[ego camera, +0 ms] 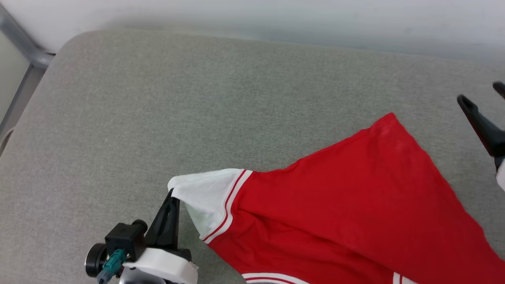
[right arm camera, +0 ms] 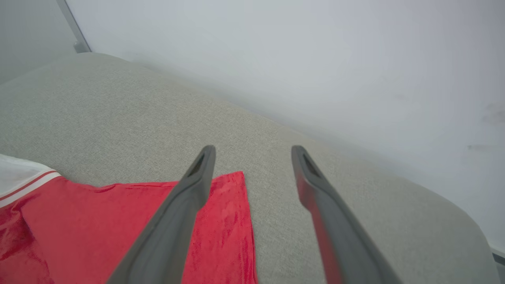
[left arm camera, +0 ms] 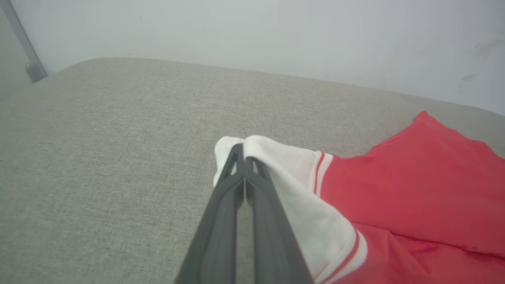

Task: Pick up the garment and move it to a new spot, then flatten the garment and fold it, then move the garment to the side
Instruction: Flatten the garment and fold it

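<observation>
The garment (ego camera: 355, 213) is a red jersey with a white sleeve (ego camera: 205, 197) and red-white striped trim, spread over the lower right of a grey cushion (ego camera: 197, 98). My left gripper (ego camera: 171, 193) is shut on the white sleeve's end (left arm camera: 252, 148), at the garment's left tip. My right gripper (ego camera: 479, 94) stands open at the far right edge, apart from the cloth and to the right of the red corner (ego camera: 390, 118). In the right wrist view the open right gripper (right arm camera: 252, 152) hovers just past that red corner (right arm camera: 232, 189), nothing between its fingers. The garment's front print is hidden.
A pale wall (ego camera: 276, 15) runs behind the cushion's far edge. A grey metal frame (ego camera: 23, 43) stands at the far left corner. The left and far parts of the cushion lie bare.
</observation>
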